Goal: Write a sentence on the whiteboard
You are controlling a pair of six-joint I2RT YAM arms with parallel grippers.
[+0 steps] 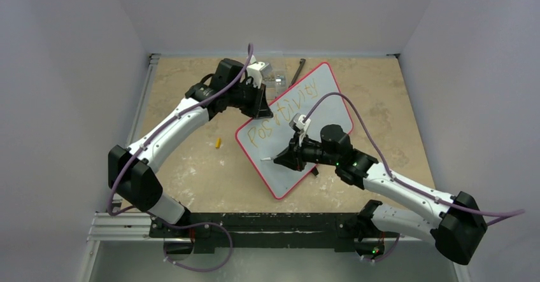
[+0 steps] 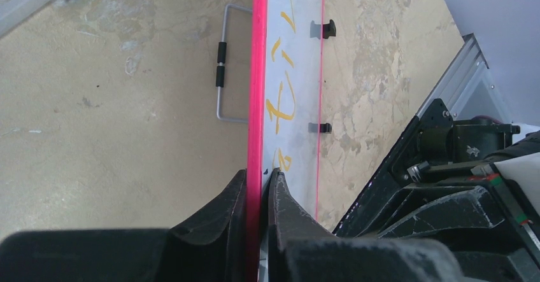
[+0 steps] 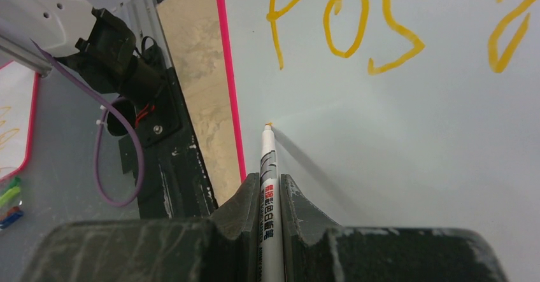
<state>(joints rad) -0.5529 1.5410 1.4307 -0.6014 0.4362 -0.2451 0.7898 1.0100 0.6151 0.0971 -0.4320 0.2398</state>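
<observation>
Held slanted above the table (image 1: 191, 167), the whiteboard (image 1: 280, 175) shows an orange sentence (image 1: 284, 112) reading only "Positivity". The left claw (image 2: 260, 175) pinches its red frame. The right claw (image 3: 270, 181) pinches a white marker (image 3: 268, 158) (red print on the barrel, too small to read), tip just under "Pos".

Top view: left gripper (image 1: 264, 109) hides the whiteboard (image 1: 318, 84) edge it clamps. Right gripper (image 1: 284, 158) covers part of the whiteboard's lower middle. Small yellow object (image 1: 218, 143) on table (image 1: 191, 174) too tiny to identify.
Right wrist: sentence (image 3: 347, 21) cropped at the top edge. Marker (image 3: 268, 167) print unreadable; can't tell if the tip touches the whiteboard.
Left wrist: sentence seen edge-on, illegible.
</observation>
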